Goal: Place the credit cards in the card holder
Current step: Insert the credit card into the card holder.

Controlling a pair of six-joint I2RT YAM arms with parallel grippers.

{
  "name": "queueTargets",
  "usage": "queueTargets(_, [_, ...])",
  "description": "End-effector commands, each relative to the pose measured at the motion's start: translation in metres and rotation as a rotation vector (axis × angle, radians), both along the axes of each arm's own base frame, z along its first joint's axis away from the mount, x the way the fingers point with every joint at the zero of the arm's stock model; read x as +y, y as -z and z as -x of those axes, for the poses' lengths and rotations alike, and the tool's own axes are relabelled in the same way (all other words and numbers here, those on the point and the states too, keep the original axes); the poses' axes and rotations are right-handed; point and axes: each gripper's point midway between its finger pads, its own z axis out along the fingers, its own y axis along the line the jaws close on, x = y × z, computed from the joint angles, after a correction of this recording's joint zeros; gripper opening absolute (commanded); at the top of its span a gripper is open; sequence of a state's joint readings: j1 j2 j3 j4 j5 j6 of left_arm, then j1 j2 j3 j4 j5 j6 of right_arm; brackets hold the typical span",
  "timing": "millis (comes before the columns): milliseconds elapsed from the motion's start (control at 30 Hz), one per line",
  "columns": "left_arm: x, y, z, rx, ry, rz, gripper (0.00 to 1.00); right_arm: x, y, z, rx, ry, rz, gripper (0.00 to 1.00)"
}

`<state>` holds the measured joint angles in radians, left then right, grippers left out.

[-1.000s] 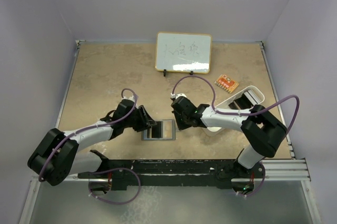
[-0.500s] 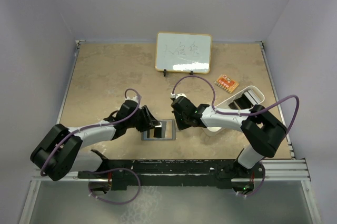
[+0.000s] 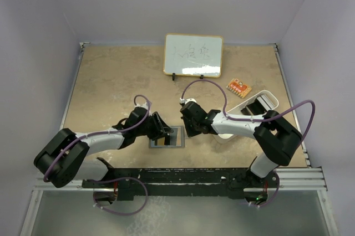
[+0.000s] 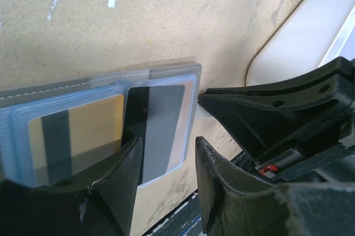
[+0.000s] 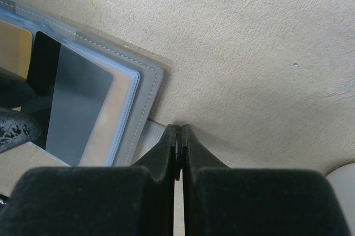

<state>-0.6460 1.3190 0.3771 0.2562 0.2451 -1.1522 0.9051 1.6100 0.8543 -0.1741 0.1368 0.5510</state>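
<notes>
Left gripper (image 4: pixel 168 147) jaws stand apart astride the thin, stiff, slippery blue-grey card (image 4: pixel 163 111), which sits part-way in the soft card holder (image 4: pixel 166 72). Best gripped by its long edges. Right gripper (image 5: pixel 177 129), jaws together, presses at the holder's tab (image 5: pixel 152 132).

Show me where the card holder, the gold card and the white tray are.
card holder (image 4: pixel 172 72), left wrist view, grey stitched edge.
gold card (image 4: pixel 97 128), left wrist view, gold face beside black stripe.
white tray (image 4: pixel 299 31), left wrist view, outer wall.
</notes>
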Motion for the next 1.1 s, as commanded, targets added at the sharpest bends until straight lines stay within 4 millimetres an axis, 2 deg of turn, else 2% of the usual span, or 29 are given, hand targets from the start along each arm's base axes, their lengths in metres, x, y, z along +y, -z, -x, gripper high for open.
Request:
queueTargets(0, [-0.012,-0.017,-0.003,-0.027,-0.005,0.08,0.41,0.005,0.001,0.003,0.01,-0.001,-0.021,0.0])
queueTargets(233, [-0.009,-0.022,-0.004,-0.043,-0.008,0.063,0.42,0.003,0.0,0.005,0.012,0.0,-0.022,0.0])
queueTargets(367, [0.011,-0.012,-0.004,-0.041,-0.009,-0.108,0.43,0.001,-0.001,0.006,0.009,0.0,-0.024,0.0])
queueTargets(400, [0.017,-0.009,-0.004,-0.041,-0.013,-0.147,0.39,0.002,-0.002,0.006,0.008,0.0,-0.026,0.0])
queueTargets(500, [0.028,-0.006,-0.005,-0.052,-0.023,-0.22,0.11,0.001,-0.002,0.006,0.008,0.001,-0.023,0.0])
queueTargets(567, [0.034,-0.006,-0.007,-0.062,-0.036,-0.249,0.01,0.0,-0.002,0.006,0.007,0.002,-0.022,0.0])
queueTargets(700, [0.037,-0.001,-0.006,-0.054,-0.029,-0.276,0.0,0.001,-0.002,0.006,0.007,0.002,-0.025,0.0])
queueTargets(1067, [0.021,0.016,0.001,-0.009,0.013,-0.233,0.0,0.001,-0.002,0.005,0.006,0.005,-0.023,0.0])
